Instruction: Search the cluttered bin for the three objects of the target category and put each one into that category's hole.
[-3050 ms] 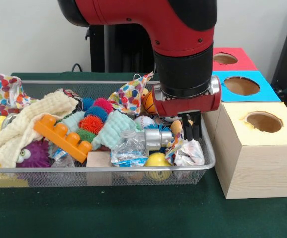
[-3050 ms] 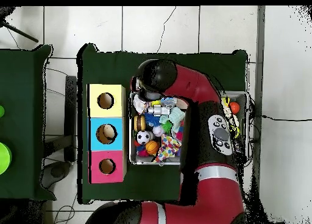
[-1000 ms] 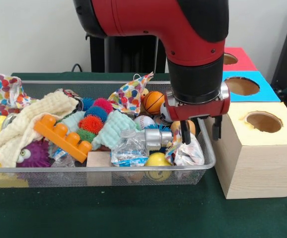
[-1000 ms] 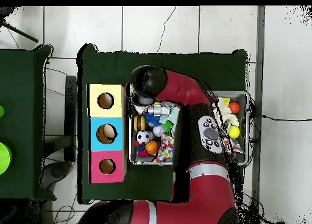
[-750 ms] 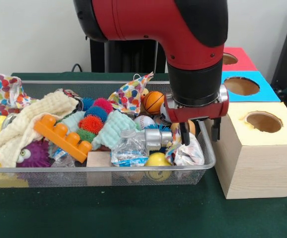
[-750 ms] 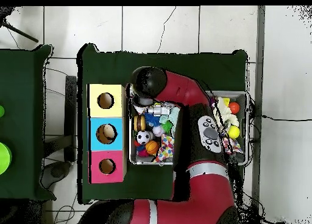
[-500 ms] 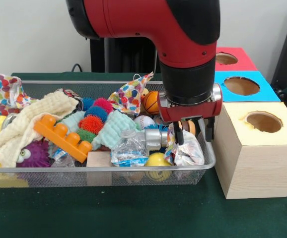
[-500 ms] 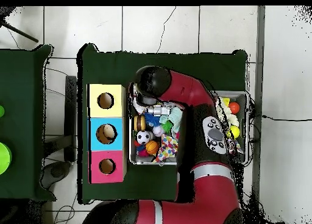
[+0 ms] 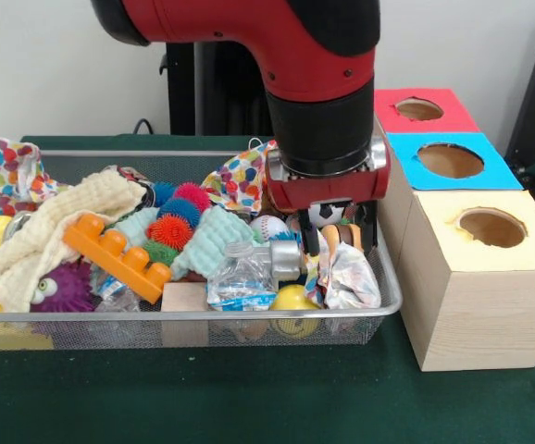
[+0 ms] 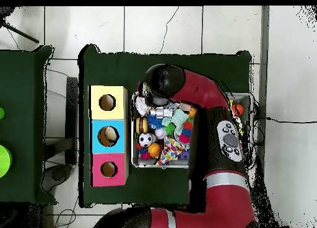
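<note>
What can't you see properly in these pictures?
- Front view: the pincer hangs low in the wire bin, and the clutter behind it makes it unclear whether it grips anything.
- Front view: the soccer ball shows only in part, because the arm's wrist covers the rest.
- Overhead view: the red arm covers much of the bin.
- Both views: the box holes look dark, so their contents stay hidden.

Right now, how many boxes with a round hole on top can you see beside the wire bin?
3, in a row: the yellow-topped box nearest the camera, the blue box behind it, and the red box farthest back.
</note>
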Controlling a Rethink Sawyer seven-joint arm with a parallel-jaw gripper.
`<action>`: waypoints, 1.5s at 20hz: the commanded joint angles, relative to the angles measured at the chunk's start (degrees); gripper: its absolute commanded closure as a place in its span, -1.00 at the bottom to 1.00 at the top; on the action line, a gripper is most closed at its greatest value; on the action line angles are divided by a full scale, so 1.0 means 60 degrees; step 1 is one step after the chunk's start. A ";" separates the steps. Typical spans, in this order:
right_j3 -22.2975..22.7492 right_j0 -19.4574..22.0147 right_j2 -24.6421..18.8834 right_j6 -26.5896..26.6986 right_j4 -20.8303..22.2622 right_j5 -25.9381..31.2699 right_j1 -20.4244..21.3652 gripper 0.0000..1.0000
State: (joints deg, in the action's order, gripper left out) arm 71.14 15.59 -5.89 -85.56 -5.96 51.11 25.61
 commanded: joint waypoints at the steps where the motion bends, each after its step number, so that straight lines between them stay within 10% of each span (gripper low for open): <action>1: 0.0075 0.0204 -0.0364 -0.0571 0.0140 0.1262 0.0199 -1.00; 9: 0.0829 0.0165 -0.0457 -0.0694 0.0333 -0.0660 -0.0200 -1.00; 30: 0.1633 0.0304 -0.0556 -0.0458 0.0621 -0.2156 -0.0417 -1.00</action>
State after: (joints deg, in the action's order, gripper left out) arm 74.26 16.87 -5.96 -85.56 -5.50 40.46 25.21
